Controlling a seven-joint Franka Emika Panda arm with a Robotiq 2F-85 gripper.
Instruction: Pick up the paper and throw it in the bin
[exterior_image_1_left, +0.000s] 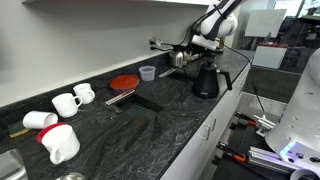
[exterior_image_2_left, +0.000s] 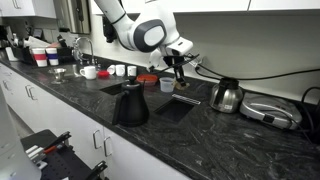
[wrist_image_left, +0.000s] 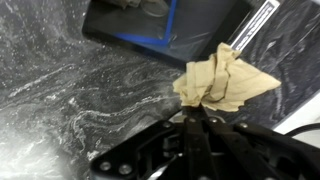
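Observation:
My gripper (wrist_image_left: 197, 108) is shut on a crumpled tan paper (wrist_image_left: 225, 82) and holds it by one corner well above the dark marbled counter (wrist_image_left: 60, 90). In both exterior views the gripper (exterior_image_2_left: 179, 68) (exterior_image_1_left: 190, 48) hangs over the far end of the counter, near the wall. The paper shows as a small tan blob in one of them. The bin shows in the wrist view. An opening in the counter with the blue-edged bin inside lies just beyond the paper in the wrist view.
A black kettle (exterior_image_1_left: 205, 78) (exterior_image_2_left: 131, 104) and a silver kettle (exterior_image_2_left: 226, 95) stand close to the gripper. A red plate (exterior_image_1_left: 124, 82), a small clear cup (exterior_image_1_left: 148, 72) and several white mugs (exterior_image_1_left: 65, 102) sit further along the counter. The bin's opening in the counter lies by the kettle.

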